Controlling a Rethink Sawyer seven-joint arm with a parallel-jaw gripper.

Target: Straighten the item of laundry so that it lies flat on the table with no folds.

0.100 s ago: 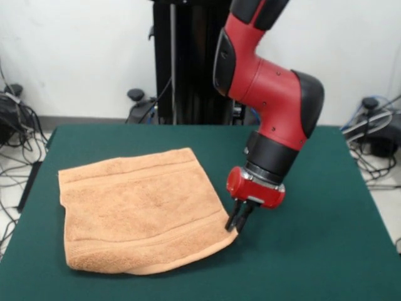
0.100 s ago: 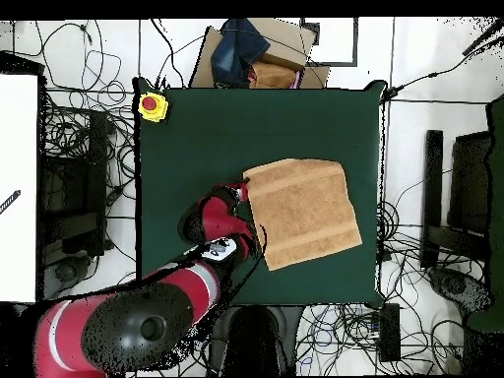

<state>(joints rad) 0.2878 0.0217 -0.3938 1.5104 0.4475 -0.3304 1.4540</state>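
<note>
The item of laundry [image 1: 141, 210], a peach-orange terry towel, lies on the left half of the green table [image 1: 326, 251]. It is spread almost square, and along its front edge a second layer shows under the top one. My gripper [image 1: 238, 222] has come down at the towel's front right corner, with its dark fingers [image 1: 232, 218] close together and pinching that corner. In the overhead view the towel [image 2: 305, 212] lies right of centre on the table [image 2: 197, 148], and the gripper [image 2: 244, 193] sits at the towel's upper left corner under the red wrist.
A yellow box with a red button [image 2: 152, 105] sits on one table corner. Beyond the table edge are a cardboard box [image 2: 258, 54] with dark cloth on it and many cables on the floor [image 2: 89, 148]. Bare green felt surrounds the towel.
</note>
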